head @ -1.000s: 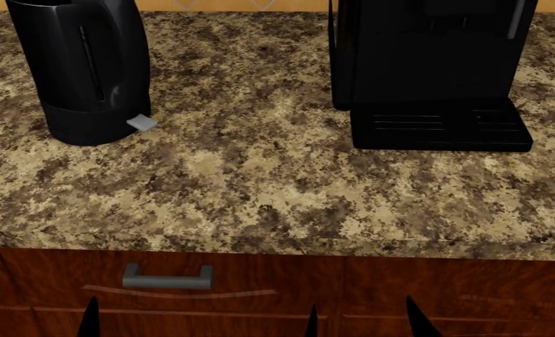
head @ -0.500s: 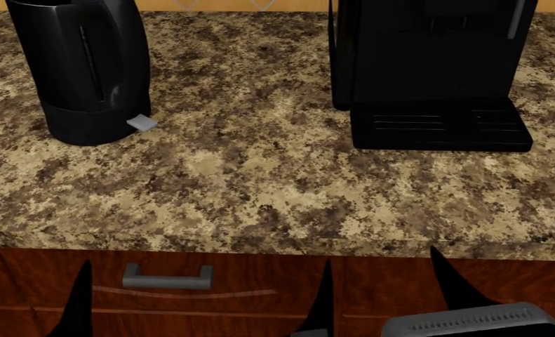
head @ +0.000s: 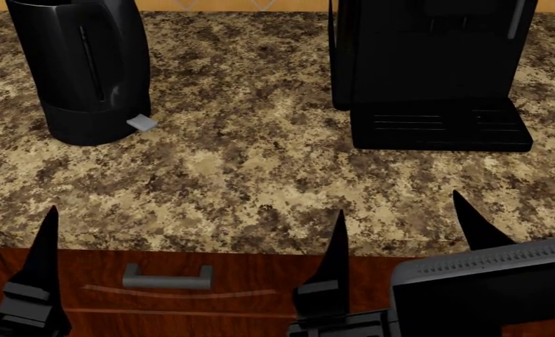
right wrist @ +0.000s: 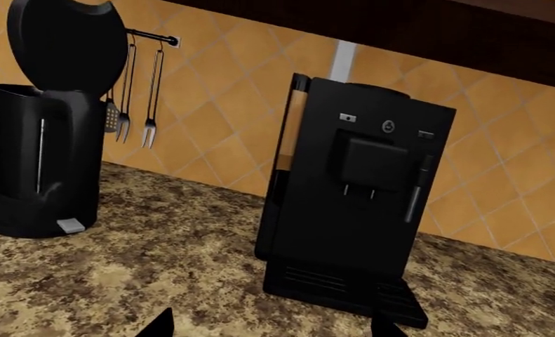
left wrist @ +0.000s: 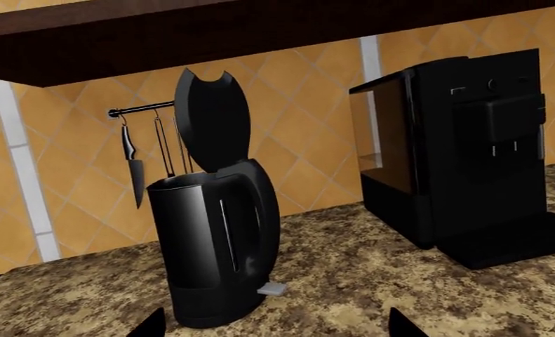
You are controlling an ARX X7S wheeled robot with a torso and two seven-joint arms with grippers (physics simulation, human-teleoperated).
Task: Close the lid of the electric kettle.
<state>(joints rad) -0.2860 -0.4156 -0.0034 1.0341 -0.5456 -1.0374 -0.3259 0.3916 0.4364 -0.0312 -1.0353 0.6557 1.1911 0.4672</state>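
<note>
Now the kettle (head: 83, 70) is standing at the back left of the speckled brown tabletop (head: 249, 175), with its small grey switch tab (head: 140, 123) sticking out at the base toward the middle of the tabletop. Its lid (left wrist: 212, 119) is standing upright, fully open above the mouth, as both wrist views are showing; in the head view the top of the kettle is cut off, so the lid is not visible there. The coffee machine (head: 431, 70) is sitting at the back right, well apart from the kettle, with its slotted drip tray (head: 441, 126) facing the front edge.

The left end effector (head: 188, 260) is hanging low at the front edge of the tabletop, over the wooden drawer front (head: 258, 288), to the left of its grey handle (head: 167, 276). Its two black fingers are pointing up and standing wide apart, and nothing is between them. The right end effector (head: 487, 232) is beside it on the right, also at the front edge. Both pointed fingers are showing in the head view, and in the right wrist view two tips are standing apart at the lower border, so it is looking open and is holding nothing. Both are well apart from the kettle.

On the tiled wall (left wrist: 296, 119) behind the kettle, a rail (left wrist: 142, 109) is carrying a knife (left wrist: 133, 168) and other utensils.
</note>
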